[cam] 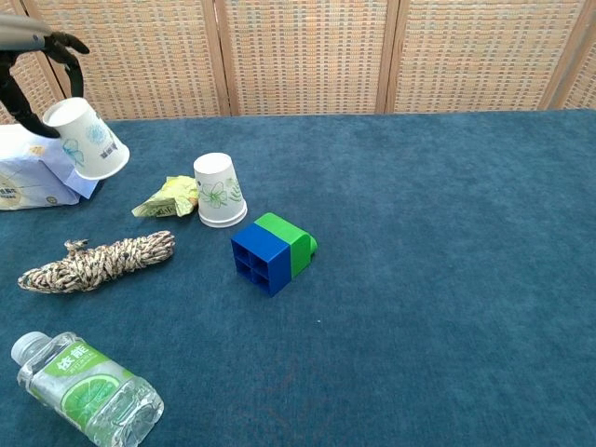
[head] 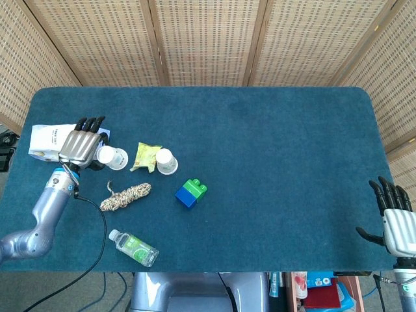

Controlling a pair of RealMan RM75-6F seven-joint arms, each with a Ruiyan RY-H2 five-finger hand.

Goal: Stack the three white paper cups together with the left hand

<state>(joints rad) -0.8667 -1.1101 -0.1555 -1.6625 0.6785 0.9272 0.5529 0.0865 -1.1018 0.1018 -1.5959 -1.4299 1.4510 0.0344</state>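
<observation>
Woven cane screens back your workspace, and a dark teal cloth covers the table point(head: 273, 149). Your left hand point(head: 81, 144) grips a white paper cup point(cam: 88, 138) off the table, tilted so its mouth points down and toward the middle of the table; whether another cup is nested inside it, you cannot tell from these views. A second white paper cup point(cam: 220, 190) stands mouth-down just beside a crumpled yellow-green wrapper point(cam: 168, 197), near a blue-and-green toy brick point(cam: 272, 252). No third cup shows separately.

Your right hand point(head: 398, 221) hangs off the near right edge of the table, fingers spread, holding nothing.

Expect these cups to be very light and thin-walled: squeeze hard and the wall buckles, squeeze too softly and the smooth paper slips. Take hold around the mid-wall, fingers wrapping the cone, and keep clear of the rim that must slide over the next cup. The standing cup will likely skid or tip if you bump it, so come down on it squarely.

Behind your left hand lies a white tissue pack point(head: 45, 140); a rope bundle point(head: 125, 195) and a small plastic bottle point(head: 134, 247) lie nearer.
</observation>
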